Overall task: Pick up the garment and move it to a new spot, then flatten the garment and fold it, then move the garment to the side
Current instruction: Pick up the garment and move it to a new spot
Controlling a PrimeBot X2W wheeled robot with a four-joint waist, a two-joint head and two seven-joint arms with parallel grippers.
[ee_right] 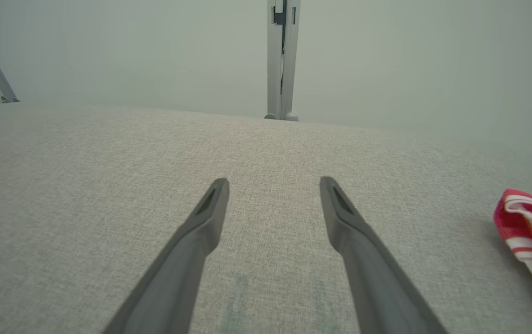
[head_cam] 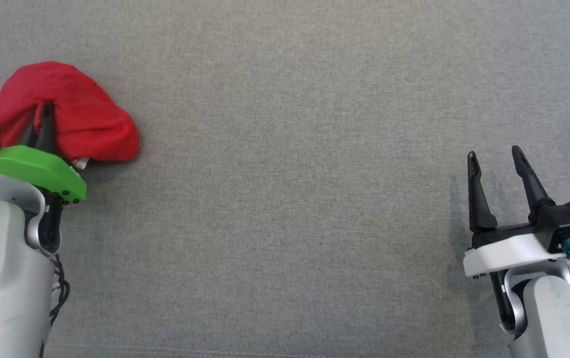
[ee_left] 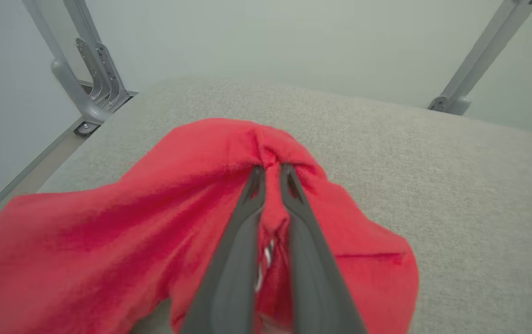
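1. Left gripper (head_cam: 41,117): lower left of the head view, on a pale forearm under a green mount (head_cam: 36,169). Its two dark fingers are drawn almost together, pinching a fold of the garment. In the left wrist view (ee_left: 272,169) red cloth sits in the narrow gap and puckers at the tips
2. Right gripper (head_cam: 494,153): lower right of the head view, on a white mount (head_cam: 508,253). Its fingers are spread wide, and the right wrist view (ee_right: 273,183) shows table cover in the gap. The tips are clear of the cover
3. Garment (head_cam: 81,114): plain red, bunched into a rounded heap at the left side of the table, well apart from the right gripper. In the left wrist view (ee_left: 108,222) it rises to a peak at the fingertips and drapes down on both sides, with a scrap of white low between the fingers. Whether its lower edge rests on the table cannot be told
4. Table (head_cam: 285,199): grey woven cover, a wide bare stretch between the two grippers
5. Striped cloth (ee_right: 525,227): red with white stripes, lying on the table at the right edge of the right wrist view, apart from the right gripper
6. Posts (ee_left: 85,69): grey metal, at the far edge of the table. Slanted ones show in the left wrist view, and one upright (ee_right: 283,60) stands straight ahead of the right gripper, with a pale wall behind
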